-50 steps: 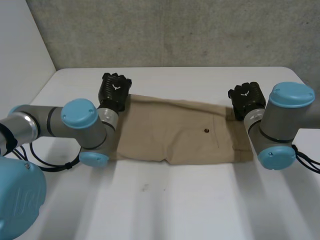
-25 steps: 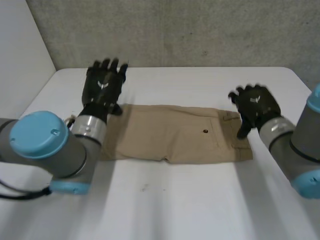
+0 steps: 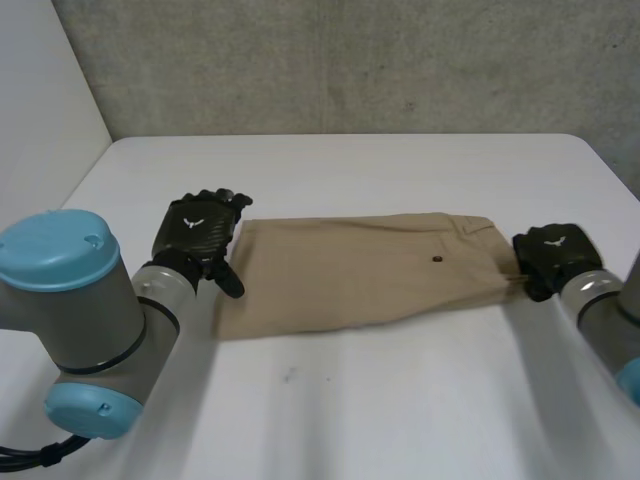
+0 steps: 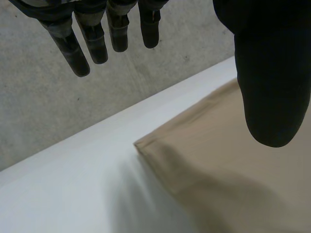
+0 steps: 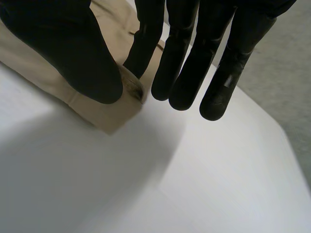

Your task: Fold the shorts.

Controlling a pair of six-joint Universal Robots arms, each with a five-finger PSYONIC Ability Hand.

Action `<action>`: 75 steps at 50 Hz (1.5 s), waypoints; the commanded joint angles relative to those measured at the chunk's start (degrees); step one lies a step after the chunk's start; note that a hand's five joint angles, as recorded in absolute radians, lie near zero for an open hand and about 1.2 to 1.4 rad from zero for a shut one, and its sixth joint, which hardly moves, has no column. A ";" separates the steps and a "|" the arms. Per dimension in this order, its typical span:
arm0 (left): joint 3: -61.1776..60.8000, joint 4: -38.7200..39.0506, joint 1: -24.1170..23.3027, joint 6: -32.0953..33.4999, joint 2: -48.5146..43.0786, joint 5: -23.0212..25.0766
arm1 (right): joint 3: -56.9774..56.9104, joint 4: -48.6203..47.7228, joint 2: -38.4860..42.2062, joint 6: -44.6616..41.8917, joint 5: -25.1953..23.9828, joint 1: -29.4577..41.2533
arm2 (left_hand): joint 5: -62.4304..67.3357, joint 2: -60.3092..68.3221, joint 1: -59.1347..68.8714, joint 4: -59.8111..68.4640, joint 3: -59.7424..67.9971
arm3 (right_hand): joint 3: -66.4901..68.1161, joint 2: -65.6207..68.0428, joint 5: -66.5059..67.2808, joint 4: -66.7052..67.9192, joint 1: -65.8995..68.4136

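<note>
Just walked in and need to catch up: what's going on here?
The robot is folding tan shorts, which lie as a long strip on the white table. Its right hand pinches a corner at one end between thumb and finger. Its left hand is open at the other end, fingers straight beyond the corner, thumb over the cloth, gripping nothing.

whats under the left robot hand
A corner of the tan shorts and bare white table lie under the open left robot hand; its thumb hides some of the cloth.
</note>
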 commanded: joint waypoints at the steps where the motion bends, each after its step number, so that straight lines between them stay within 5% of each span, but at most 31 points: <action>1: -0.53 -0.52 0.14 -0.17 3.08 -0.12 | -0.65 4.79 -3.81 -13.82 0.39 -6.30 | -2.29 -1.28 -1.31 -1.55 -2.06 | 12.34 12.57 15.19 11.74 26.81; 6: -0.61 -0.52 0.50 -0.43 4.22 -0.03 | -3.81 4.97 -5.56 -18.76 0.48 -3.42 | -2.29 -1.28 -1.31 -1.55 -2.06 | 12.34 12.57 15.19 11.74 26.81; 20: -0.35 0.10 0.85 -0.52 5.54 -0.12 | -17.70 5.14 -4.16 -13.93 -1.98 26.55 | -2.29 -1.28 -1.31 -1.55 -2.06 | 12.34 12.57 15.19 11.74 26.81; 29: -0.18 0.18 2.43 -0.52 7.56 -0.12 | -17.97 5.49 3.91 -12.35 -18.13 37.11 | -2.29 -1.28 -1.31 -1.55 -2.06 | 12.34 12.57 15.19 11.74 26.81; 35: 0.09 0.18 4.45 -0.61 8.44 -1.52 | -18.06 6.64 6.91 -10.59 -19.39 38.17 | -2.29 -1.28 -1.31 -1.55 -2.06 | 12.23 12.47 15.08 11.63 26.70; 36: 0.18 0.18 4.63 -0.61 8.45 -1.70 | -18.41 6.55 7.00 -10.50 -18.86 38.08 | -2.29 -1.28 -1.31 -1.55 -2.06 | -13.25 -13.01 -10.40 -13.85 1.22; 37: 0.26 0.18 4.80 -0.61 8.45 -1.88 | -18.50 6.55 6.92 -10.50 -18.68 38.08 | -2.29 -1.28 -1.31 -1.55 -2.06 | -25.33 -25.09 -22.48 -25.93 -10.86; 41: 1.31 0.27 4.89 -0.61 8.36 -1.88 | -18.85 6.20 4.64 -7.96 -15.18 38.00 | -2.29 -1.28 -1.31 -1.55 -2.06 | -57.66 -57.43 -54.81 -58.26 -43.19; 48: 4.83 0.53 3.84 -0.96 7.39 -1.79 | -19.11 6.11 -3.01 9.58 -4.28 32.56 | -2.29 -1.29 -1.31 -1.56 -2.06 | -57.66 -57.43 -54.81 -58.26 -43.19; 56: 8.43 -0.17 -5.72 -3.15 2.48 -1.79 | -20.86 10.04 -3.20 25.78 -2.07 25.00 | -1.62 -0.61 -0.64 -0.88 -1.39 | -57.66 -57.43 -54.81 -58.26 -43.19; 63: 8.79 -0.17 -9.70 -3.25 -0.78 -2.67 | -23.42 18.31 2.69 25.98 -5.14 23.23 | -1.28 -0.28 -0.30 -0.55 -1.05 | -57.66 -57.43 -54.81 -58.26 -43.19; 75: 10.20 -2.27 -10.84 -2.89 -0.78 -7.50 | -20.43 19.82 -1.08 25.45 -5.68 22.88 | -0.78 0.23 0.20 -0.04 -0.55 | -57.66 -57.43 -54.81 -58.26 -43.19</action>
